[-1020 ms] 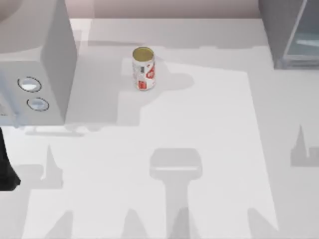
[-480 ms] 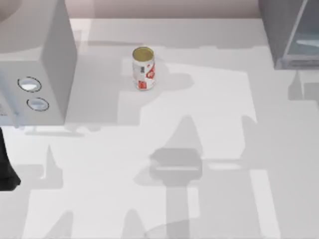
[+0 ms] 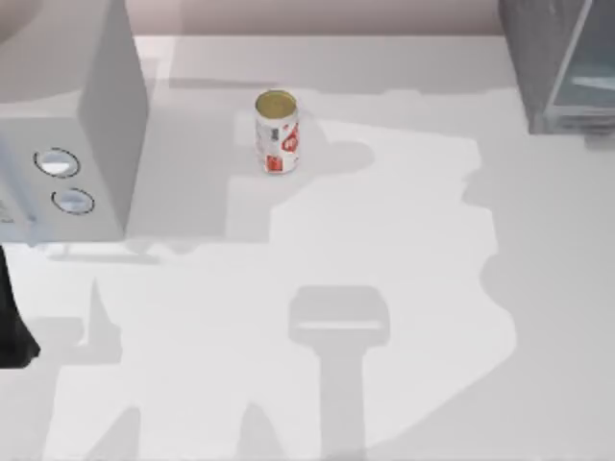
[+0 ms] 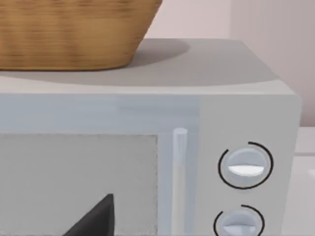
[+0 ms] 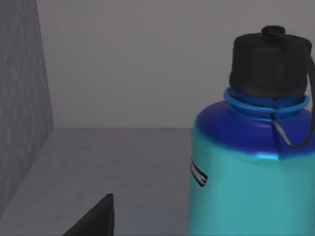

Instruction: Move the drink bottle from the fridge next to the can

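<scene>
Drink bottle (image 5: 246, 172) stands upright, close before the right wrist camera, on a grey floor with grey walls behind and to one side; judged to be the inside of the fridge. Turquoise body, darker blue shoulder, black screw cap with a thin tether loop hanging from it.

Handling, as a judgement: rigid and stout, with a smooth body that is likely a bit slick. Weight is unknown, since the contents cannot be seen. Best hold looks like the straight turquoise wall below the shoulder, with the jaws square across it. The cap is narrower and the loop could snag, so stay off both.

Right gripper: one dark fingertip (image 5: 96, 219) pokes in at the edge of the right wrist view, apart from the bottle and touching nothing. How wide the jaws stand cannot be told. Nothing appears to be held.

Left gripper: a dark fingertip (image 4: 98, 216) shows in the left wrist view, facing the grey box with two round dials (image 4: 246, 167). A woven basket (image 4: 74, 34) sits on top of that box. Jaw opening cannot be told; this arm looks parked.

Farther out, in the top view: the can (image 3: 277, 133) is upright on the table (image 3: 404, 250), toward the far side, with bare table around it. The fridge (image 3: 553, 62) is at the far right corner, well apart from the can.

Bottle not yet gripped; the carry to the can remains.
</scene>
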Available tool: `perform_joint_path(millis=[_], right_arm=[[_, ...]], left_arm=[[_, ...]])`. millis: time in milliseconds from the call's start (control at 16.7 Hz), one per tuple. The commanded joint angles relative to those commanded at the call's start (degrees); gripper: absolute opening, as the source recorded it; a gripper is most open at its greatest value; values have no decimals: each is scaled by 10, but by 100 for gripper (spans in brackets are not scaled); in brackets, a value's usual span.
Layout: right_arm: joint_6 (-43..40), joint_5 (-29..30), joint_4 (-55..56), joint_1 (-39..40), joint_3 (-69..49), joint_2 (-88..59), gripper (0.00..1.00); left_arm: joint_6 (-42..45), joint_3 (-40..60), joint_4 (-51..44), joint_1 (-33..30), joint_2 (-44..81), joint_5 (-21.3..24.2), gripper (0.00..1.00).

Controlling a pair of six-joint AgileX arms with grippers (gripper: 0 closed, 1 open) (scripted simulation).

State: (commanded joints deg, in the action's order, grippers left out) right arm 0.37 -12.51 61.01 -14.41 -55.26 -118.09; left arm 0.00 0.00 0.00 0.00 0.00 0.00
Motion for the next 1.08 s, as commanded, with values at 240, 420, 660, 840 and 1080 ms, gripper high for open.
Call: perform_joint_path(millis=[240,420,660,840,1080], right_arm=[[0,-10,54,-12,-50,-89,100],[0,-11,60,-13,-54,-97,100],[0,-10,57,-9,-54,-97,100],[-1,-6,41,-7,-91,-115,100],[-1,2,-2,0,-176,-157,100]], left_arm=[[0,0,0,0,0,0,100],[0,0,0,0,0,0,100],[0,0,0,0,0,0,100],[0,0,0,0,0,0,100],[0,0,0,0,0,0,100]])
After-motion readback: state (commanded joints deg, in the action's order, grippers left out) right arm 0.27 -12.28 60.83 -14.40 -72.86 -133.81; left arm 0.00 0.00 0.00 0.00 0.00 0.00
